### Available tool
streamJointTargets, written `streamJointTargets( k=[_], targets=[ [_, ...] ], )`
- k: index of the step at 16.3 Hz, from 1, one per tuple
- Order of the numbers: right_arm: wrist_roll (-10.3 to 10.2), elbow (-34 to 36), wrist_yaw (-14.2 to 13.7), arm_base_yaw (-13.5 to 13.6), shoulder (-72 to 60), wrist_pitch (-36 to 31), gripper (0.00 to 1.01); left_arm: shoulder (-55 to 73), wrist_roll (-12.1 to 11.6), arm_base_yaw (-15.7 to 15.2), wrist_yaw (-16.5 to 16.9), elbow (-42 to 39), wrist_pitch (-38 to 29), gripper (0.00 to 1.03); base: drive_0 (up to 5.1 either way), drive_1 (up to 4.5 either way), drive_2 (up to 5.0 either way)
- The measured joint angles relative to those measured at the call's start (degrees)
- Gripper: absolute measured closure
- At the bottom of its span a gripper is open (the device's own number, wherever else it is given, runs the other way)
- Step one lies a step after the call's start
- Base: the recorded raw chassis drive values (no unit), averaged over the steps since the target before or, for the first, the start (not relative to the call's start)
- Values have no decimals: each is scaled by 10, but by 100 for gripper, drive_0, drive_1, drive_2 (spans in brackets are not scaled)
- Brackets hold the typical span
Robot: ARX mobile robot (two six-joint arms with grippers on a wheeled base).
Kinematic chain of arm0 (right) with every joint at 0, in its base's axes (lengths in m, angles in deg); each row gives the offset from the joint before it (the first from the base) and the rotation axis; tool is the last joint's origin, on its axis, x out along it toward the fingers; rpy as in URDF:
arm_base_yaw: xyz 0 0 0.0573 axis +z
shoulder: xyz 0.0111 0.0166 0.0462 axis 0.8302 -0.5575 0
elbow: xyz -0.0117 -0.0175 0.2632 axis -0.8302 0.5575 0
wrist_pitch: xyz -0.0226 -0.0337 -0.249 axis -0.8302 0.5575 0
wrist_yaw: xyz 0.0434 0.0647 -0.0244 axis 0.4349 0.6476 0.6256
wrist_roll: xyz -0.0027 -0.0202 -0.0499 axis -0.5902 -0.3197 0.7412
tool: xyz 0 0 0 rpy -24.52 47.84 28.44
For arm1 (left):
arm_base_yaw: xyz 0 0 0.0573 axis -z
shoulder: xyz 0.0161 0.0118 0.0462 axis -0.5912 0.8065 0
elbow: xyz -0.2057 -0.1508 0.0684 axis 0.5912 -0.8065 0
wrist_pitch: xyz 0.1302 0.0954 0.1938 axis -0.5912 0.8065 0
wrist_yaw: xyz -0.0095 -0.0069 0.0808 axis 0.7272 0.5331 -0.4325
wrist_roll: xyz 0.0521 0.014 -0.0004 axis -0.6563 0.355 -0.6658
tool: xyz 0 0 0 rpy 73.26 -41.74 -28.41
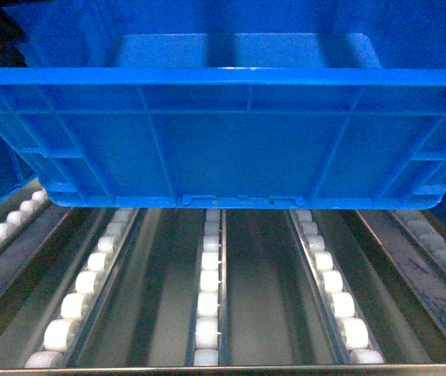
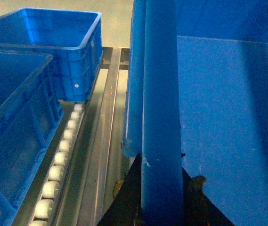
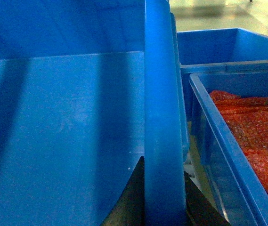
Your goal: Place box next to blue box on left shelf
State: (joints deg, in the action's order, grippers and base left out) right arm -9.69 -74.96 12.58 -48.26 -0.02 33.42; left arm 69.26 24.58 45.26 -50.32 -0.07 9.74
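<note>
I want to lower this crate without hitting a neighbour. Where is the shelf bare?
Bare: the roller lanes under the held crate, back from the shelf's front rail. Crowded: two blue crates on its left, and a crate of red material close on its right.

Head camera faces the box [image 1: 223, 133] wall from close above the left shelf [image 1: 207, 305]; both wrist cameras hug its opposite end rims.

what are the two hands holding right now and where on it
Both hold the box: the left hand straddles its left side rim, the right hand its right side rim, over the left shelf.
</note>
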Motion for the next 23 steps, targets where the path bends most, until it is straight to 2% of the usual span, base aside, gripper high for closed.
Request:
streamJointTargets(
  k=[9,10,12,14,17,19,20,21,23],
  targets=[
    [0,0,0,0,0,0,94,0,-2,0,-2,0,-5,95,0,0,0],
    [2,-2,3,0,0,14,94,2,-14,3,-20,-22,-66,95,0,0,0],
    [9,-21,21,-1,4,67,94,3,-16,4,-26,-26,-75,95,0,0,0],
    [6,-33,59,-5,3,139,94,3,-15,1,-31,-25,-30,95,0,0,0],
    [-5,-40,110,-8,-24,226,94,16,-9,-9,-30,-11,89,95,0,0,0],
    [-15,-56,121,-8,-39,282,94,31,1,-13,-19,17,170,95,0,0,0],
    [-17,-57,123,-8,-43,289,94,38,4,-14,-12,26,196,95,0,0,0],
    [-15,-60,126,-8,-45,292,94,43,14,-14,-12,28,209,95,0,0,0],
    [-14,-60,127,-7,-46,296,94,50,18,-14,-11,31,223,95,0,0,0]
  ],
)
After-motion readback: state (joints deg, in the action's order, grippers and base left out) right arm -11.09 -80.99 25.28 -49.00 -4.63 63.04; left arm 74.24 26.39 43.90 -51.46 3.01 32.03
